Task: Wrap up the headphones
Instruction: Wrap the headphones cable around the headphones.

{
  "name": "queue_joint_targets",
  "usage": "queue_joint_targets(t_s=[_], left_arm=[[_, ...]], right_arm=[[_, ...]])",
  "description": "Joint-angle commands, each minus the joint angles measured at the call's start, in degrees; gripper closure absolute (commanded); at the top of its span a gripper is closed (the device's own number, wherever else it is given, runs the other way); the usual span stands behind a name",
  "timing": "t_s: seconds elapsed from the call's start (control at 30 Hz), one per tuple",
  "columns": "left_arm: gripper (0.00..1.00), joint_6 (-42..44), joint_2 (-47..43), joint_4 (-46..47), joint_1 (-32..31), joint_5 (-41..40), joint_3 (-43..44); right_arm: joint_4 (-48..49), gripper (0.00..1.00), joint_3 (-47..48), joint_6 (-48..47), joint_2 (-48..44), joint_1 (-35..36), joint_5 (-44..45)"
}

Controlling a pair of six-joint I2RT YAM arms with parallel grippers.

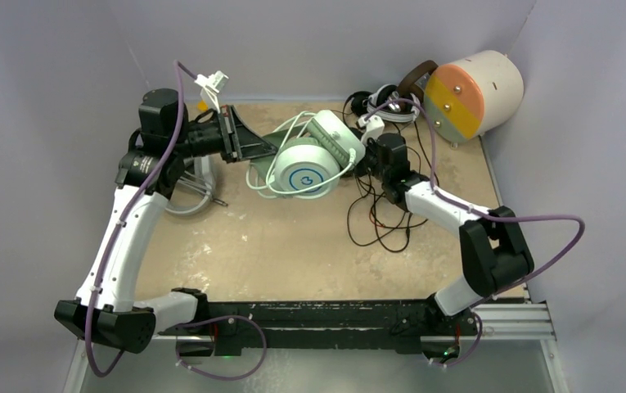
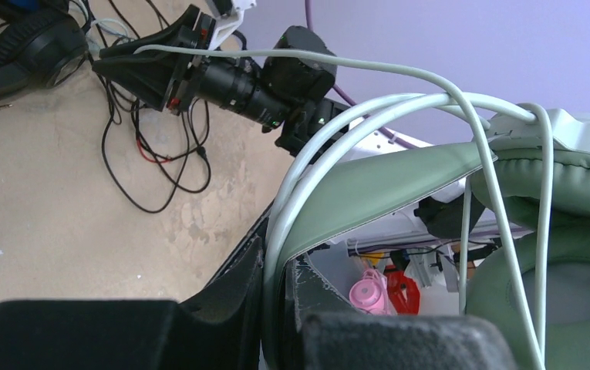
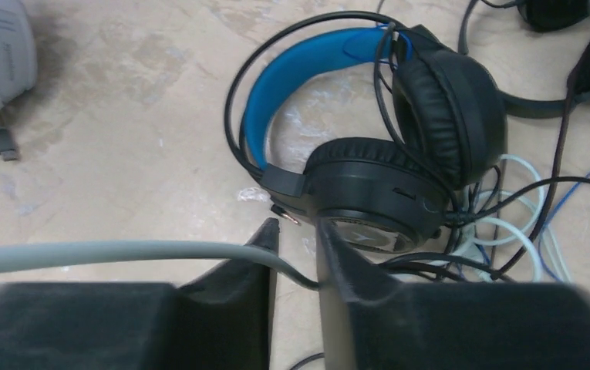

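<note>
The mint-green headphones (image 1: 303,168) hang above the table's middle. My left gripper (image 1: 260,151) is shut on their headband (image 2: 376,185), which sits pinched between the jaws of this gripper (image 2: 280,262). Their pale cable (image 2: 338,58) loops over the headband and runs across to my right gripper (image 1: 367,157). In the right wrist view that cable (image 3: 122,250) drapes over the left finger and dips into the gap of the right gripper (image 3: 298,227). The jaws stand apart, wider than the cable. Below lies a black headset with a blue headband (image 3: 384,177).
A big cream cylinder (image 1: 473,94) stands at the back right, with more headsets (image 1: 383,102) beside it. Tangled black cables (image 1: 379,217) lie right of centre. A grey headset (image 1: 191,192) rests under my left arm. A small yellow block (image 1: 202,105) sits at the back left.
</note>
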Motion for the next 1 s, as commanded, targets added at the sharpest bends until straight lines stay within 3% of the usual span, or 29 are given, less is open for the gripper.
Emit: queue_joint_targets(t_s=[0.0,0.03,0.17,0.3,0.43,0.53,0.63,0.83,0.97], left_arm=[[1.00,-4.7,-0.1,4.2,1.2,3.0,4.3],[1.00,-5.0,0.0,4.4,1.4,2.6,4.2],[1.00,-5.3,-0.5,4.7,2.0,-2.3,3.3],[1.00,-5.8,-0.7,5.6,2.1,-4.6,3.9],[1.00,-8.6,0.3,7.2,2.5,-3.1,6.5],[1.00,-11.4,0.1,10.5,2.6,-1.6,6.9],[1.00,-13.0,-0.3,12.3,2.7,-0.1,6.6],[1.00,-11.8,-2.4,11.7,2.8,1.4,4.5],[1.00,-7.6,-3.2,7.7,2.8,2.3,3.8]], right_arm=[[1.9,0.92,1.2,-1.5,-1.3,-0.7,5.2],[0.4,1.00,2.5,-1.7,-2.4,-0.8,6.0],[-9.4,1.00,11.9,-4.4,-7.9,-0.8,10.5],[-20.9,1.00,31.2,-9.4,-9.6,-0.7,9.3],[-34.8,1.00,54.1,-9.4,-5.5,-0.7,3.7],[-44.5,1.00,63.9,-7.6,-1.4,-0.7,0.7],[-47.7,1.00,61.1,-4.1,-0.6,-0.6,-2.1],[-41.3,1.00,38.1,3.2,-2.7,-1.1,2.9],[-43.9,1.00,38.8,6.1,3.3,-1.9,-1.4]])
